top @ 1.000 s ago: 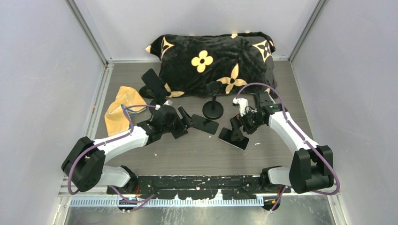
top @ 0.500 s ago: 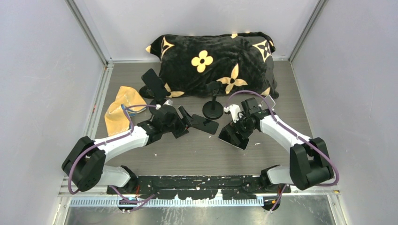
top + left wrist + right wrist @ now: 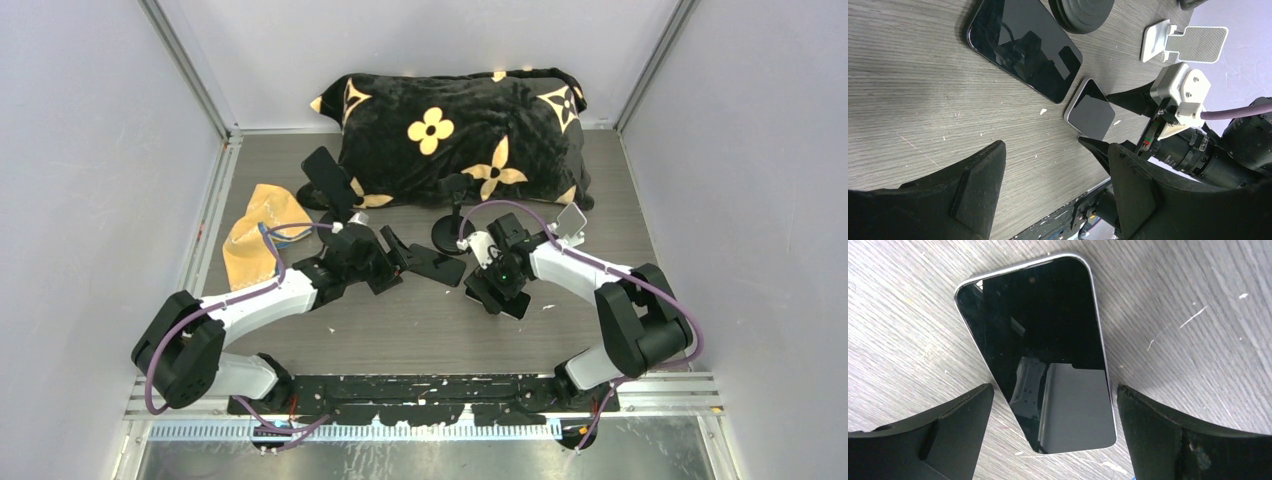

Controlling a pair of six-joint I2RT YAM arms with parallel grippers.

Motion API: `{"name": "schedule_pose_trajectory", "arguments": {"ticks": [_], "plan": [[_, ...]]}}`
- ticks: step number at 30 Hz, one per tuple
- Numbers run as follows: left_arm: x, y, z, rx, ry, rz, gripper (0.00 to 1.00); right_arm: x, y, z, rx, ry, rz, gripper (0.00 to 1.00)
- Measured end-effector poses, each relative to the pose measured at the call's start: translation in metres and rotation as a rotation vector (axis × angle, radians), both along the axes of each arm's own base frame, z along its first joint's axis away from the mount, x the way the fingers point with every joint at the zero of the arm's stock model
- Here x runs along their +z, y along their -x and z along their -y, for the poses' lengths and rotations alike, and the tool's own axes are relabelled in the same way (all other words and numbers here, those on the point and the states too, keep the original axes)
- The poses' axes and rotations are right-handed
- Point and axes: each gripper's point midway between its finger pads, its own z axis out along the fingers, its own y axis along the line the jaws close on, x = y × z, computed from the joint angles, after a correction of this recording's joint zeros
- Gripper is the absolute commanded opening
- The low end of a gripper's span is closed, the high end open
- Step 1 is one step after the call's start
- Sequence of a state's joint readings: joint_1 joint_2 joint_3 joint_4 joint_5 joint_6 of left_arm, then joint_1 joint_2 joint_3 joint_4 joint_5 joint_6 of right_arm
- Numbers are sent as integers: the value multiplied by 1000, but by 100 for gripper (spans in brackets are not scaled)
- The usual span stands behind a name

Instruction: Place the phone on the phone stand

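A silver-edged phone (image 3: 1043,355) lies flat, screen up, on the wood table. My right gripper (image 3: 1055,390) hangs open just above it, one finger on either side of its near end, and shows in the top view as right gripper (image 3: 497,283). A larger black phone (image 3: 437,265) lies to its left, also seen as black phone (image 3: 1025,47). My left gripper (image 3: 397,258) is open beside that black phone and holds nothing. A round-based black phone stand (image 3: 452,235) rises just behind both phones.
A tilted black stand (image 3: 325,180) is at the back left and a small white stand (image 3: 572,218) at the right. A black flowered pillow (image 3: 455,135) fills the back. A yellow cloth (image 3: 262,235) lies at the left.
My right arm has swung left and lowered, bringing its open gripper over the silver-edged phone. The left arm and both phones have not moved.
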State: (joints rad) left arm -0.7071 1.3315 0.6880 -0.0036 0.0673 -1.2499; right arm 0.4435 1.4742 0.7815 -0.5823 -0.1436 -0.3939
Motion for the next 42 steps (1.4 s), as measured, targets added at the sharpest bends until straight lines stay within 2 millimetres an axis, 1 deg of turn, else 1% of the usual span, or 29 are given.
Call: {"name": "schedule_pose_trajectory", "arguments": {"ticks": [6,10,11,13,15,18,23,27,32,36,40,42], "plan": [[0,0,0,0,0,1,75,-1,-4,-1,11,31,15,99],[1,-1,0,0,3,3,75,-2,-4,-1,19,37,19,90],[1,-1,1,0,4,5,75,-2,-4,-1,21,38,19,86],[2,-1,1,0,5,6,75,-2,-4,-1,27,39,20,76],[2,-1,1,1,8,8,75,-2,-3,-1,36,40,19,63],[2,-2,2,2,12,7,71,-1,-3,-1,42,40,20,45],[0,-3,8,-4,36,-4,67,-1,-3,-2,40,40,19,23],[-1,-4,16,-16,61,-11,68,0,-3,-2,18,26,8,20],[0,-1,35,-40,112,-11,71,4,-3,4,-85,-39,-45,16],[-4,2,51,-61,151,-17,72,19,-8,2,-146,-112,-53,14],[-12,4,66,-80,178,-31,72,41,-15,-11,-164,-196,-55,13],[-13,5,74,-91,184,-33,71,50,-19,-18,-168,-238,-57,10]]}}
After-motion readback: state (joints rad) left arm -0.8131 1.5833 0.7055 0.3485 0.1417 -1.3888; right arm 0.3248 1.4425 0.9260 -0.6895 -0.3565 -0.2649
